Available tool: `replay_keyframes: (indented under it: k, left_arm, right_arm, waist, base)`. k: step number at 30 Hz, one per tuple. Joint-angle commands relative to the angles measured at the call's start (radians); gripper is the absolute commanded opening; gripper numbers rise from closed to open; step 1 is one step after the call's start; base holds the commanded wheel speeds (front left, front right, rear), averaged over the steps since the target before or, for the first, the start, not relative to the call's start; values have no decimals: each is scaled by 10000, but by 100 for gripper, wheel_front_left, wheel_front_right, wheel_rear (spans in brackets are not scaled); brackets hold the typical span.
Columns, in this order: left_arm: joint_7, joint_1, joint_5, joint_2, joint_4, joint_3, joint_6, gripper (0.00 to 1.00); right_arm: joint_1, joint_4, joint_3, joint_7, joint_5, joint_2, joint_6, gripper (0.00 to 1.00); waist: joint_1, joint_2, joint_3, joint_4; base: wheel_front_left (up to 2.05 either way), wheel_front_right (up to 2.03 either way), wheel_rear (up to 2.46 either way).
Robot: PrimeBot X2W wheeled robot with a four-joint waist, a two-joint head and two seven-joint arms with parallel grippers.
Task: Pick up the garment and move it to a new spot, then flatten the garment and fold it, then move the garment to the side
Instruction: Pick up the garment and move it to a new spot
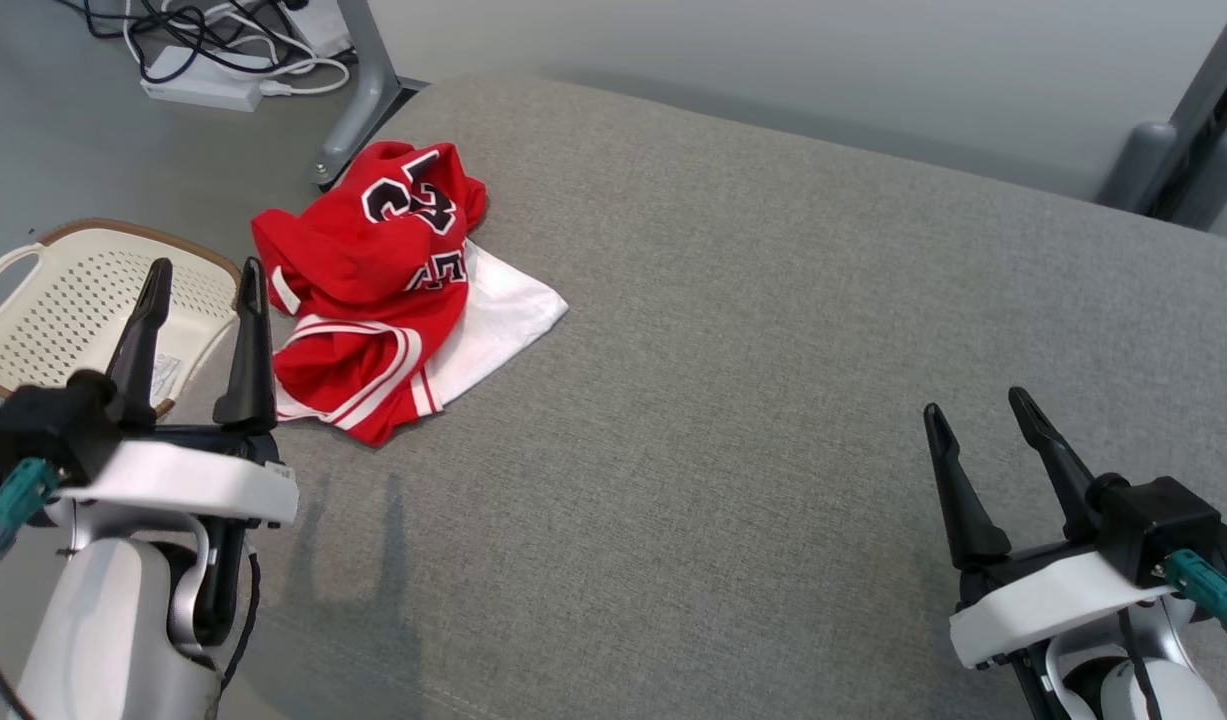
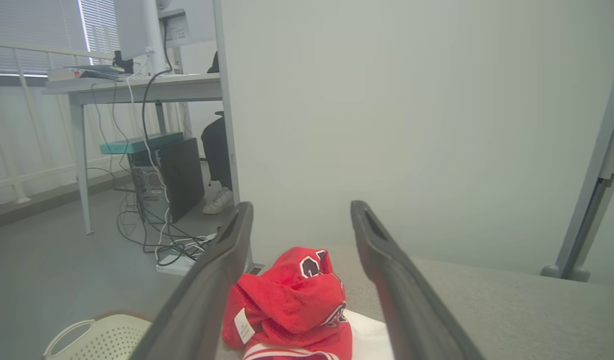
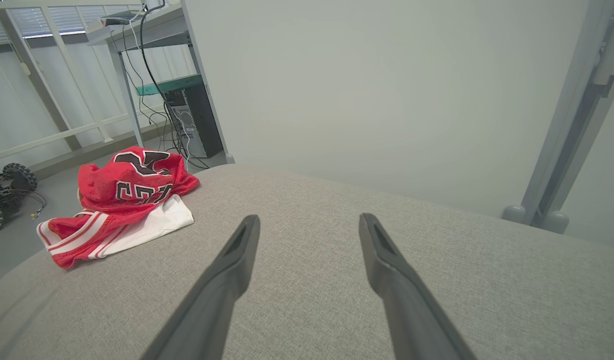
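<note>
The garment is a crumpled red jersey with dark numbers and white trim, lying over a white piece at the far left of the grey padded surface. It also shows in the left wrist view as the garment and in the right wrist view as the garment. My left gripper stands open just left of the garment, near the surface's left edge, holding nothing. My right gripper is open too, far off at the lower right, above bare fabric. In the wrist views the left gripper and right gripper show spread fingers.
A cream perforated basket sits on the floor left of the surface. Cables and a power strip lie beyond, by a grey frame leg. A desk with a computer and a person's shoe stand further back. Posts rise at the far right.
</note>
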Motion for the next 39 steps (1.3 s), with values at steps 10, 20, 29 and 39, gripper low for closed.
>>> replay_keyframes:
  k: [10,20,29,39]
  left_arm:
    - [562,-2182,-842,129,4127,-196,-729,100]
    - [700,-4192,-1791,-75,8609,-1036,-1039,100]
    - [-23,-4574,-2379,164,9202,-1646,-1038,0]
    - [-689,-4742,-2510,819,8830,-1717,-1016,0]
  right_arm:
    - [-705,-344,325,396,-168,-457,2,100]
    - [-1415,-524,524,504,-225,-763,2,100]
    - [-1525,-436,388,413,-267,-721,2,100]
    - [-1405,-103,338,87,-128,-567,2,100]
  waist:
    - [0,-1,1691,-1022]
    - [0,-1,2837,-1568]
    - [0,-1,2927,-1621]
    - [0,-1,2311,-1749]
  base:
    - [0,0,0]
    - [0,0,0]
    - [0,0,0]
    - [0,0,0]
